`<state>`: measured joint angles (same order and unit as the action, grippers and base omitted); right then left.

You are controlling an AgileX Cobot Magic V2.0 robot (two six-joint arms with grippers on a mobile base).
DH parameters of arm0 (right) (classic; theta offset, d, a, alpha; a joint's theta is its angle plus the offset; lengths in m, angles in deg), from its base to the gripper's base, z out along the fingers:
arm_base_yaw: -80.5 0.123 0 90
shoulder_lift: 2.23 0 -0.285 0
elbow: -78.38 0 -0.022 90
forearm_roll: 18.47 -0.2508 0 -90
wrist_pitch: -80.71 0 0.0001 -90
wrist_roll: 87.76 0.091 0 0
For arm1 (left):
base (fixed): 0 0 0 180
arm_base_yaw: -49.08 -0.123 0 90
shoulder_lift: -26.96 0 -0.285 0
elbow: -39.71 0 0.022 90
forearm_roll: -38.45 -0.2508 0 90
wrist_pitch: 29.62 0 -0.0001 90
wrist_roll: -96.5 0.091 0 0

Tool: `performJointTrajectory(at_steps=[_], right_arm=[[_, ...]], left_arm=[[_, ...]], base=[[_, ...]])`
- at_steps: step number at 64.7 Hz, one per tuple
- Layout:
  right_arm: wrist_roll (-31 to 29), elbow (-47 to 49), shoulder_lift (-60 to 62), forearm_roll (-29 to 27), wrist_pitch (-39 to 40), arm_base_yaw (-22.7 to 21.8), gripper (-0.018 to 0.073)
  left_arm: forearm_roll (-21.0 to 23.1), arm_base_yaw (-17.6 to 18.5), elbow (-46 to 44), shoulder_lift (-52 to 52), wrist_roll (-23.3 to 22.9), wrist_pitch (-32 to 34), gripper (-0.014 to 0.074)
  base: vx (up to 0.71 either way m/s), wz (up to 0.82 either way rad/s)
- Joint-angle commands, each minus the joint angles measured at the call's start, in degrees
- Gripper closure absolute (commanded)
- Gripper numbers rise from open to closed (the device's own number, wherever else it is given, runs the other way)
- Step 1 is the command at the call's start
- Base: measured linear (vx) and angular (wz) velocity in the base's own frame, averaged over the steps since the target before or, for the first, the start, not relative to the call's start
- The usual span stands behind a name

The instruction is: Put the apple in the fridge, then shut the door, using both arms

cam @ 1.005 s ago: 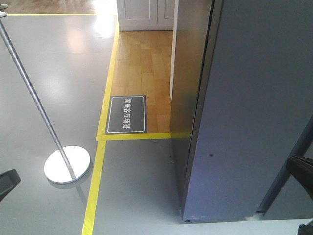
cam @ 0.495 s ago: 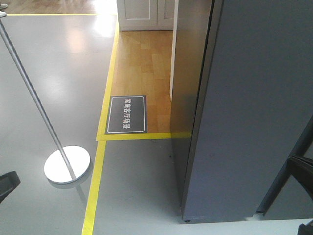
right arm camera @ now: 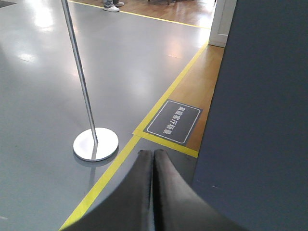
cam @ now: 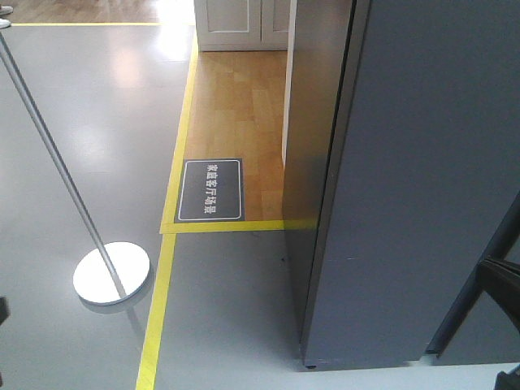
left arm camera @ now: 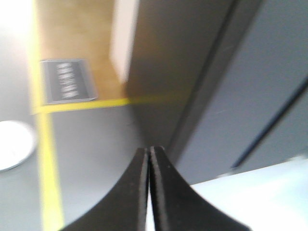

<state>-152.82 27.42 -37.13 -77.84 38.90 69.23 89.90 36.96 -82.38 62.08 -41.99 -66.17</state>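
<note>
One post stand (cam: 111,274) sits at lower left, one floor sign (cam: 211,190) at centre, one fridge (cam: 422,179) at right with its door (cam: 313,146) seemingly shut. No apple shows, so it is probably inside. The left gripper (left arm camera: 148,153) and right gripper (right arm camera: 153,155) are both pressed together, empty. Best to confirm the door seals flush, then draw back without bumping it.

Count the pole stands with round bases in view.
1. The pole stand is on the grey floor left of the yellow tape line; the right wrist view shows the same one. Others may lie outside the frames.
</note>
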Motion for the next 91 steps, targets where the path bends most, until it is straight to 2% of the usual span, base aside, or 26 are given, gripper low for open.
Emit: performJointTrajectory(at_steps=[1,8,12,17,25,45,57,66,73,86,91], right_arm=[[-0.4,1.5,-0.3,-2.5,2.0,-0.1,0.0562],[-0.4,1.5,-0.3,-2.5,2.0,-0.1,0.0562],[-0.4,1.5,-0.3,-2.5,2.0,-0.1,0.0562],[-0.4,1.5,-0.3,-2.5,2.0,-0.1,0.0562],[-0.4,1.5,-0.3,-2.5,2.0,-0.1,0.0562],[-0.4,1.5,-0.3,-2.5,2.0,-0.1,0.0562],[-0.4,1.5,-0.3,-2.5,2.0,-0.1,0.0562],[-0.4,1.5,-0.3,-2.5,1.9,-0.1,0.0562],[-0.4,1.5,-0.3,-2.5,1.9,-0.1,0.0562],[-0.4,1.5,-0.3,-2.5,2.0,-0.1,0.0562],[-0.4,1.5,-0.3,-2.5,2.0,-0.1,0.0562]], left_arm=[[-8.8,0.3,-1.5,-1.7,-11.1,5.2,0.0602],[-17.5,0.3,-1.5,-5.2,-21.4,9.2,0.0602],[-22.5,0.3,-1.5,-7.7,-25.1,11.5,0.0602],[-27.6,0.3,-0.8,-10.2,-27.5,13.3,0.0602],[-33.9,0.3,2.1,-14.6,-27.8,17.0,0.0602],[-35.5,0.3,15.0,-25.7,-27.8,27.7,0.0602],[-35.9,0.5,19.7,-28.8,-27.8,27.5,0.0602],[-39.5,1.0,19.7,-28.8,-27.8,25.2,0.0602],[-41.2,3.1,19.7,-28.8,-27.8,25.2,0.0602],[-41.2,9.3,19.7,-28.8,-27.8,25.2,0.0602],[-41.2,10.3,19.7,-28.8,-27.8,25.3,0.0602]], base=[[0.00,0.00],[0.00,0.00],[0.00,0.00],[0.00,0.00],[0.00,0.00],[0.00,0.00],[0.00,0.00],[0.00,0.00],[0.00,0.00],[0.00,0.00],[0.00,0.00]])
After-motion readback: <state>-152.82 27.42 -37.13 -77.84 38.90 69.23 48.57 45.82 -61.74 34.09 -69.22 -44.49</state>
